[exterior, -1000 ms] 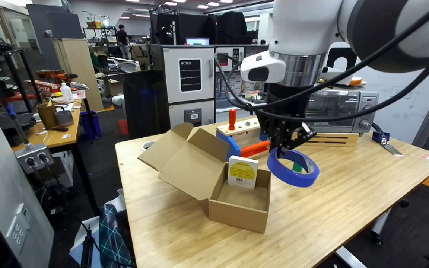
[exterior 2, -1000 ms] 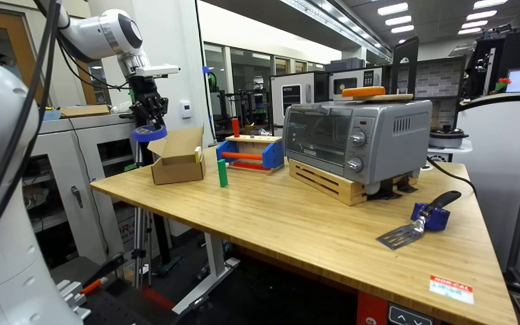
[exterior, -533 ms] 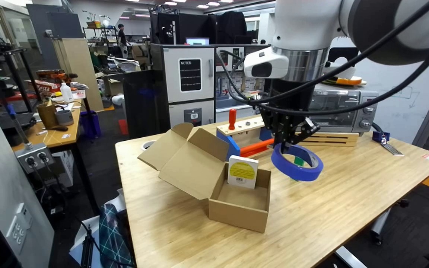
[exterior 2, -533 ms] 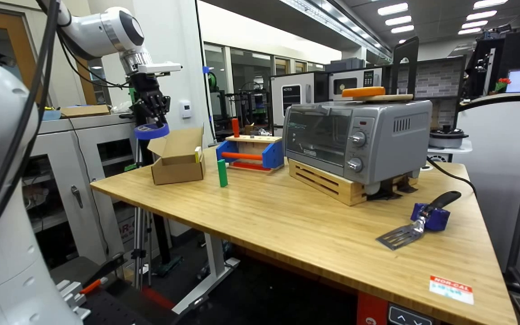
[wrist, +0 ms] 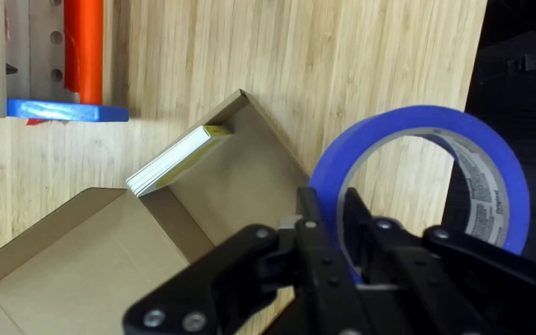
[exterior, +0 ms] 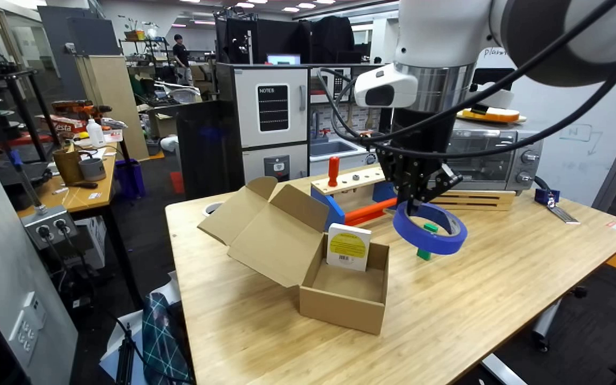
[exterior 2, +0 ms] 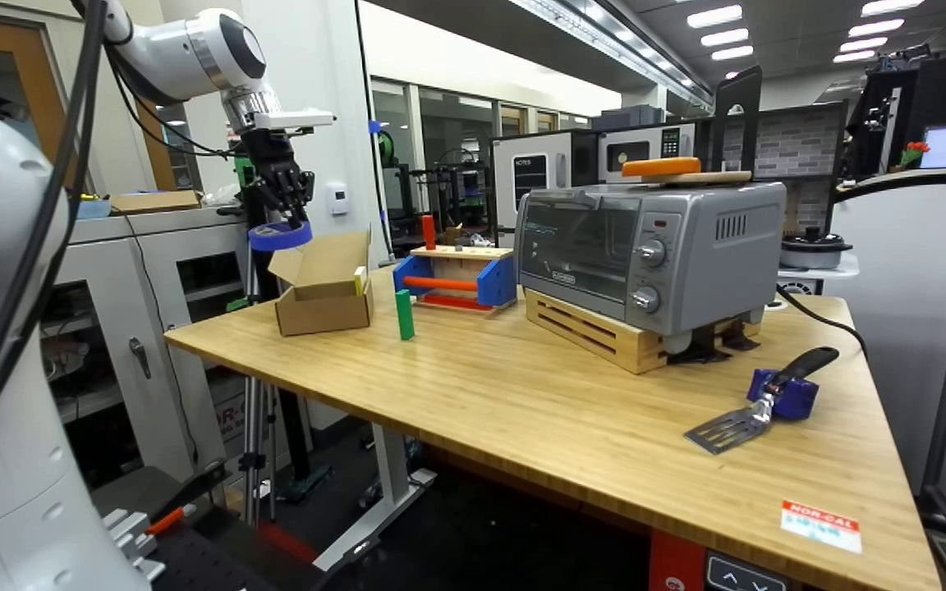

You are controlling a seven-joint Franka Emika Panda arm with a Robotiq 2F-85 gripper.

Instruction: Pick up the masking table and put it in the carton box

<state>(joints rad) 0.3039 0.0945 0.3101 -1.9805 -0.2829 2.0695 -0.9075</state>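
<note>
Blue masking tape (wrist: 417,117) hangs in mid-air, apart from the open carton box (exterior: 343,310); the gripper (wrist: 329,200) has its jaws clenched on the tape's band, one outside the ring, one within the hollow; the rest juts sideways.

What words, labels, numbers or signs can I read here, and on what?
"NOTES": black panel on white cabinet
"NOR-CAL": sticker on the table
"Original", repeated: inside blue tape roll
"plann", cut off, and "N": whiteboard
"esta", start unclear: red box
"∧" and "∨": table keypad
Too small or blurred: white item's label, oven's badge, sticker's lower line, lettering beside tripod, other labels.
</note>
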